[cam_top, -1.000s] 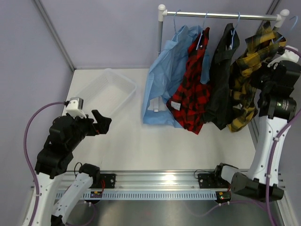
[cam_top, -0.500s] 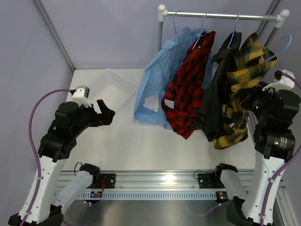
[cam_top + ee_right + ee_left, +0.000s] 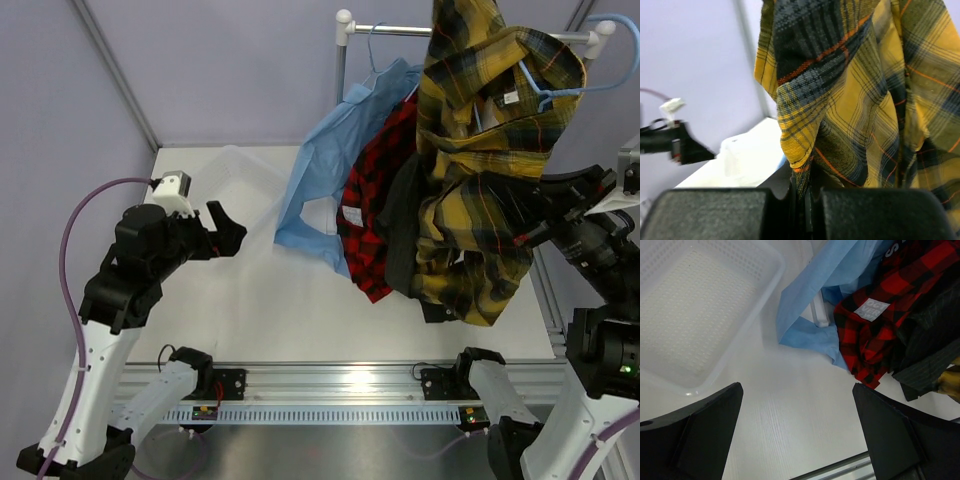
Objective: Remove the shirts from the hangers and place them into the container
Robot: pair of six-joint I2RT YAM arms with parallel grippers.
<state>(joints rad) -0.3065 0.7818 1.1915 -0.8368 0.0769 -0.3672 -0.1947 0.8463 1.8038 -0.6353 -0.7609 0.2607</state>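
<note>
Pinching a fold of the yellow-and-black plaid shirt point(image 3: 480, 170) in the right gripper point(image 3: 802, 192), jaws closed tight on the cloth and on nothing else. Holding that shirt high, well above the table point(image 3: 260, 300), probably to drag it away from the rail point(image 3: 400, 30) and off its hanger point(image 3: 565, 88). Not yet free of that pale-blue wire, threaded through collar and shoulders; cannot tell whether hooked on the rail or clear of it. Hanging beside it, bunched together and askew, the light blue shirt point(image 3: 320, 190), red-and-black plaid shirt point(image 3: 370, 230) and black shirt point(image 3: 400, 235), hems low over the table, none in any grip. Hovering with the left gripper point(image 3: 225, 235) spread fully wide and empty, above bare table near the container point(image 3: 752, 330), likely posted there to take the hanger or the cloth for the pull-apart. Leaving the container empty at the far left, well apart from the lifted shirt, so a long carry across ahead, by this reckoning.
</note>
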